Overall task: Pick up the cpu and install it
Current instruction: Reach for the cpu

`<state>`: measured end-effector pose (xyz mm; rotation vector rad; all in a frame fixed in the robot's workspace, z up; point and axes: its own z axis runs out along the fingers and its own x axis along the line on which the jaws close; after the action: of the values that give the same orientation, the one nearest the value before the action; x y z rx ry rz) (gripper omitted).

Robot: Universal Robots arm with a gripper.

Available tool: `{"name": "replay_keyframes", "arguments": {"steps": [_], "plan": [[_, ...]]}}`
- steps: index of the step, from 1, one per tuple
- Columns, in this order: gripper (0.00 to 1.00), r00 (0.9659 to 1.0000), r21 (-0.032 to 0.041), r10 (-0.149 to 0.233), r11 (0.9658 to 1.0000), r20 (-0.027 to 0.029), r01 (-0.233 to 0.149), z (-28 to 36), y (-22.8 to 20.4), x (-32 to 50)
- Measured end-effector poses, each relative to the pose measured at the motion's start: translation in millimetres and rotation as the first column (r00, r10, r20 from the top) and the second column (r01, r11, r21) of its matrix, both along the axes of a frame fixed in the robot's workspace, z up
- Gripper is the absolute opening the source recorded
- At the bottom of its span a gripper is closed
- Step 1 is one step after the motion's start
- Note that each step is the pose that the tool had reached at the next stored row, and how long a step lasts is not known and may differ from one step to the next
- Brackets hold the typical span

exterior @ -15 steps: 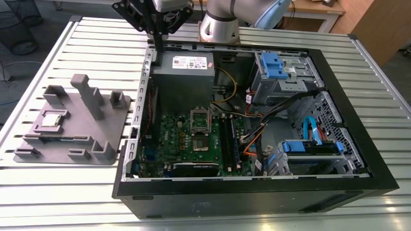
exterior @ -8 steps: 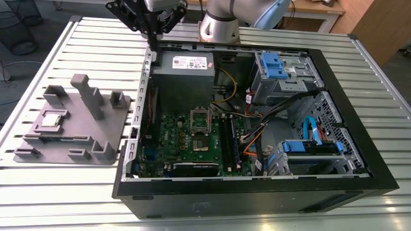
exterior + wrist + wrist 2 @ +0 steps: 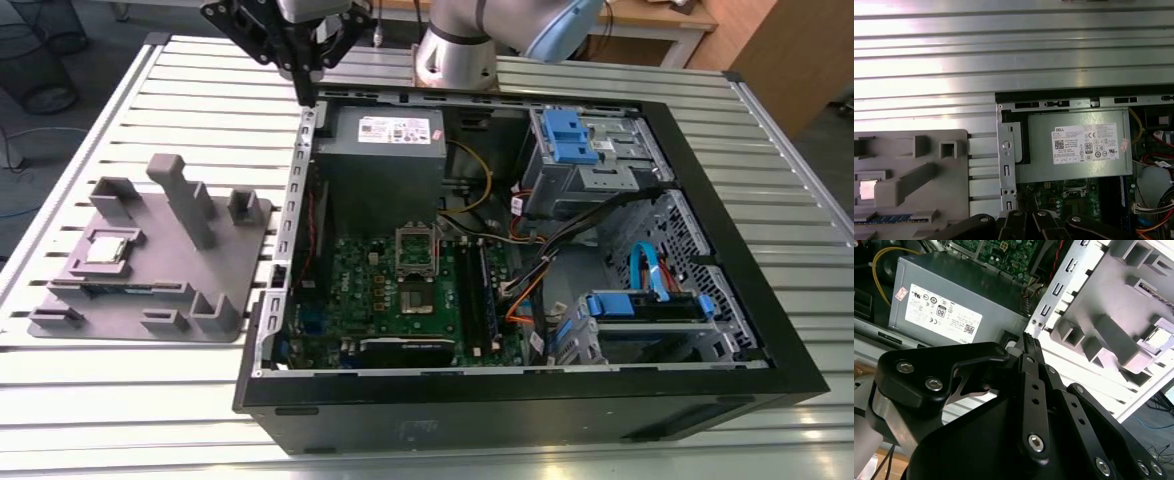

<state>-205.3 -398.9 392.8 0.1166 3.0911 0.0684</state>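
Note:
The cpu (image 3: 107,248), a small square chip with a pale silver top, lies in a recess of the grey plastic fixture (image 3: 220,250) on the table, at the exterior view's left. It also appears in both wrist views, cpu (image 3: 1160,337) and cpu (image 3: 867,189). My gripper (image 3: 308,95) hangs high over the far corner of the open computer case (image 3: 534,400), well away from the cpu. Its black fingers (image 3: 1034,385) are pressed together, shut on nothing. On the green motherboard (image 3: 360,275), the socket (image 3: 416,247) stands with its frame raised.
A grey power supply (image 3: 387,130) with a white label fills the case's far end under the gripper. Drive cages with blue clips (image 3: 581,140) and loose cables (image 3: 534,270) crowd the exterior view's right side. The slatted metal table (image 3: 134,400) surrounds the case.

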Motion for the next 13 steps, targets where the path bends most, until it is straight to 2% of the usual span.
{"name": "replay_keyframes", "arguments": {"steps": [13], "plan": [[0.11, 0.9999, 0.0, 0.0, 1.0, 0.012, 0.0, 0.0, 0.0, -22.4]]}}
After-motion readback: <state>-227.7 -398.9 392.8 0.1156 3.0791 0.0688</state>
